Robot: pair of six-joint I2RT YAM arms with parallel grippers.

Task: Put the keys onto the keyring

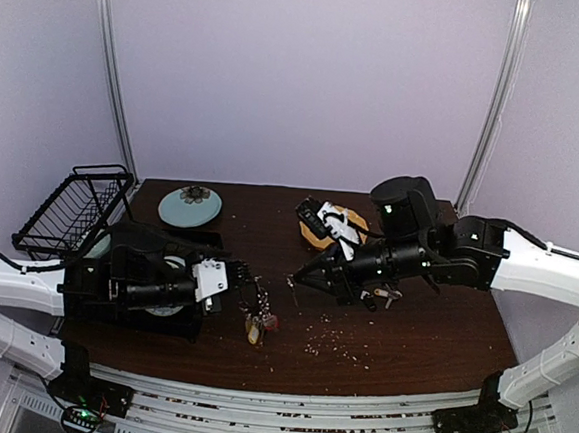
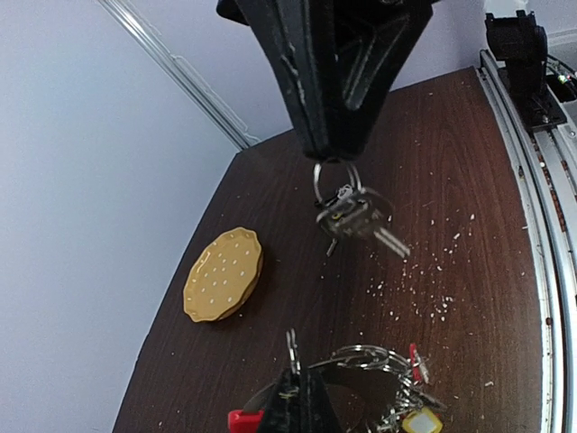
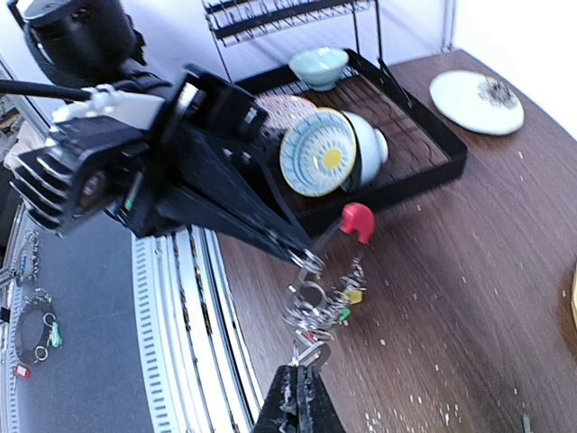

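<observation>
Two arms meet over the dark bench (image 1: 421,327). The left claw (image 1: 237,273) is pinched tight on the keyring (image 1: 256,309), whose red section and coloured tags hang below it. The right claw (image 1: 297,275), tips closed, grips a small ring carrying the silver keys (image 2: 353,219), which dangle above the wood just beside the keyring. A yellow dotted disc (image 2: 223,275) lies farther off.

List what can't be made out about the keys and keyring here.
- Top view: keys at the right claw are too small to count.
- Left wrist: keyring cut off by the bottom edge, partly behind the left claw.
- Right wrist: the tangled keyring hides whether any key is threaded on.
</observation>
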